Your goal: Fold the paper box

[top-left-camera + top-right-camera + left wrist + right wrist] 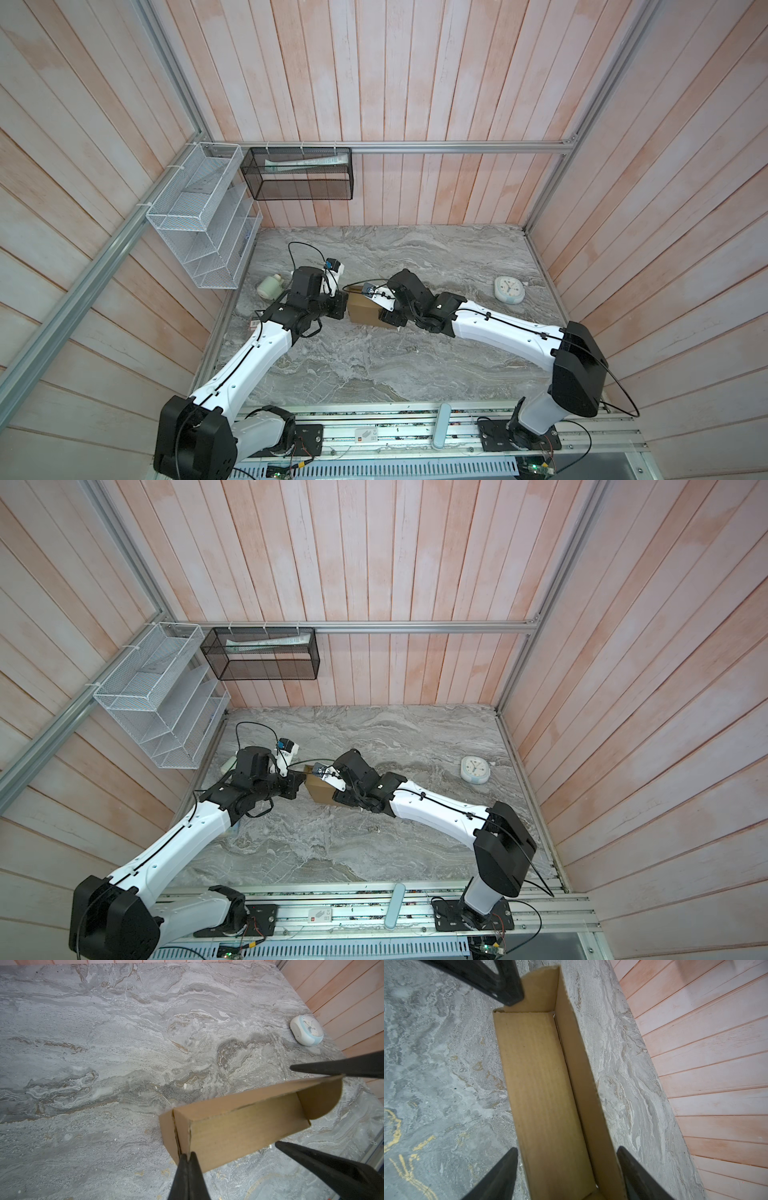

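Although both arms reach in from the near rail, only one has a hold. The left gripper has its fingers pressed together on the upright corner edge at one end of the paper box. The right gripper stands with jaws apart, one finger on either side of the opposite end, just beside the cardboard but not visibly pressing it.

Location: the paper box is held above the marble table, left of centre, directly between the two wrists, which mask much of it in both top views.

Orientation: its long axis runs from one gripper to the other, across the table, with the right-hand end slightly nearer the rail. A wide panel meets a narrower wall along one long crease. At the right gripper's end a rounded flap is turned inward. Which way the open side faces cannot be told for certain.

Assessment: walls are raised and the ends are being formed; the lid is not yet closed. The next move appears to call for the right jaws to meet squarely on that end while the left pins its corner, with light pressure, since the board would crease.

Farther off: a bottle lying left, a clock well apart to the right, and two wire baskets on the walls.
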